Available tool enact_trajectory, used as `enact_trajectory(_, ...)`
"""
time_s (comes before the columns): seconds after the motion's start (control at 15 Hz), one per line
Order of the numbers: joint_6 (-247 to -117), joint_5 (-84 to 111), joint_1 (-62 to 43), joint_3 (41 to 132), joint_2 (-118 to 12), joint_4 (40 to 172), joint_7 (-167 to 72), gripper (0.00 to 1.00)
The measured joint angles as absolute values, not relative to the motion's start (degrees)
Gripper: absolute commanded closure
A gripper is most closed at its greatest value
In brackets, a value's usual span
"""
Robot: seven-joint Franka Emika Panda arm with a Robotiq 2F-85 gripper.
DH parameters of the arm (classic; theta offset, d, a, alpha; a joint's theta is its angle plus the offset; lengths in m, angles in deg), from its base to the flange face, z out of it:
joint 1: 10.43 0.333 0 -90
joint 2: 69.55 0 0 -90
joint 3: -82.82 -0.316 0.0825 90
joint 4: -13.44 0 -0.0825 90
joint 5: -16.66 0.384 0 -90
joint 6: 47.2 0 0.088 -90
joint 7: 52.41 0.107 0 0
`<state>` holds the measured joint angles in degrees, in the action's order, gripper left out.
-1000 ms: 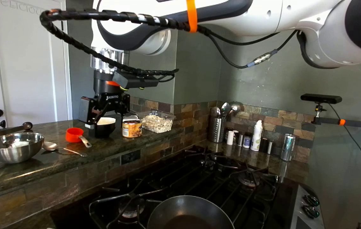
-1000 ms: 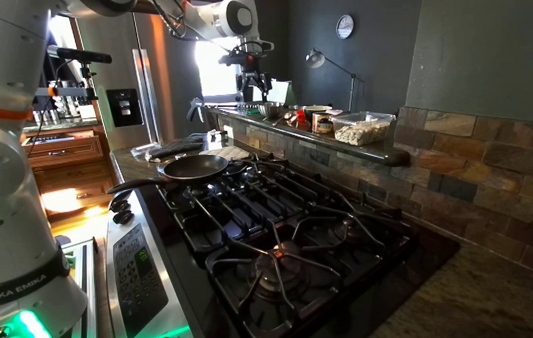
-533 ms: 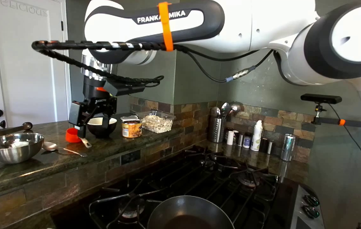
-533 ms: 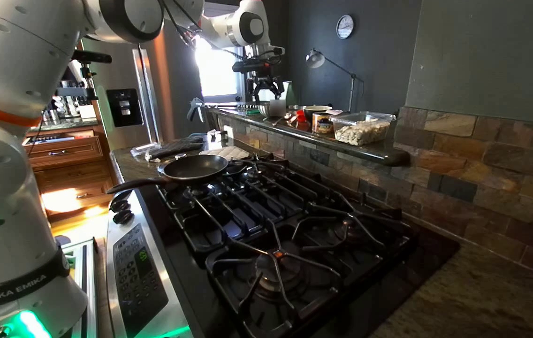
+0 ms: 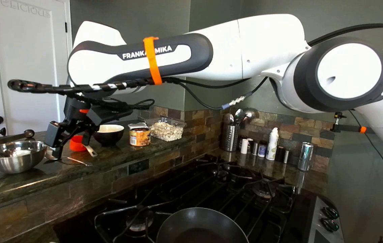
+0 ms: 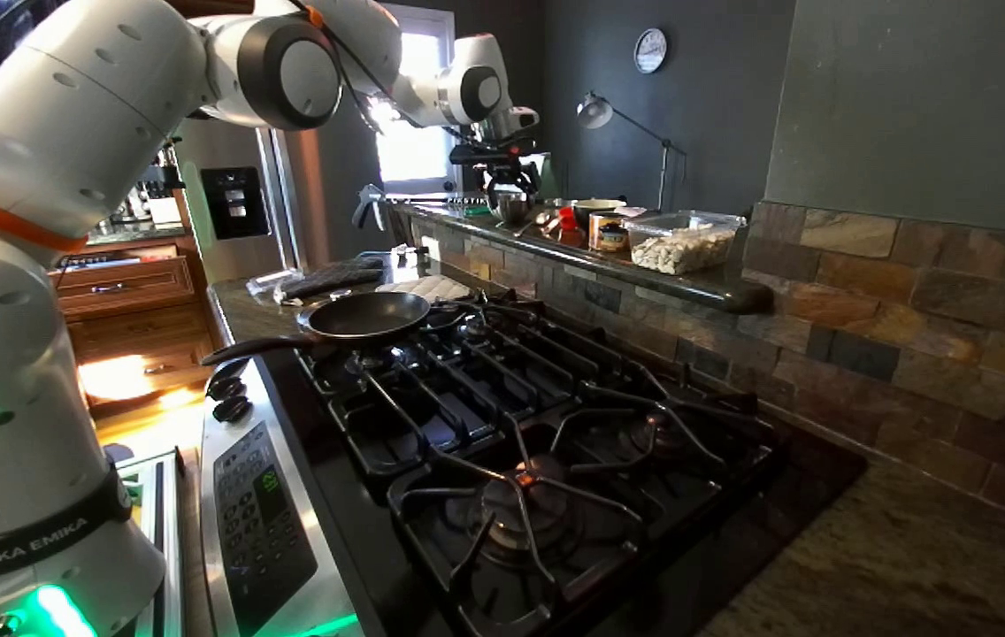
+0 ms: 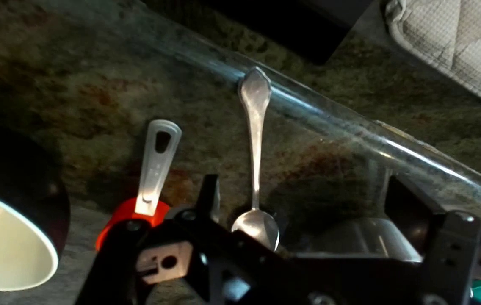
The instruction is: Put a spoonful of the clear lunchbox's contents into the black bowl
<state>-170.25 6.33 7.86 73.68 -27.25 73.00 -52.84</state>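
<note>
The claw [image 7: 307, 195] is hovering over the surface [image 5: 117, 156], standing released, its fingers [image 7: 208, 192] spreading wide. In the wrist view the spoon [image 7: 256, 156] is showing between them, apart from both, its handle pointing to twelve o'clock, its lower end partly hiding behind the claw toward six. In an exterior view, with the black bowl [image 5: 108, 138] standing on the surface as the dial's centre, the spoon is lying at eight o'clock, while the red cup [image 5: 77, 144] and, farther out, the steel bowl [image 5: 14, 160] are sitting between eight and nine. The can [image 5: 140, 137] is standing at three; beyond it, also at three, the lunchbox [image 6: 688, 221] is sitting, its pale, loose contents [image 6: 682, 252] showing through the walls in both exterior views. Between four and five, lower down, the pan [image 5: 201, 226] is resting on the stove [image 5: 232, 189].
</note>
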Motion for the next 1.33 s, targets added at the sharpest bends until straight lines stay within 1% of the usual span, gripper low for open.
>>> enact_trajectory(0.27, -171.92, 6.32, 7.97, 73.71, -25.24, 71.74, -52.83, 0.0)
enact_trajectory(1.2, -174.48, 6.36, 7.44, 73.74, -24.06, 71.98, -52.76, 0.0)
enact_trajectory(1.27, -174.64, 6.36, 7.41, 73.74, -23.92, 71.98, -52.76, 0.03)
enact_trajectory(1.33, -174.84, 6.36, 7.39, 73.74, -23.79, 71.98, -52.76, 0.1)
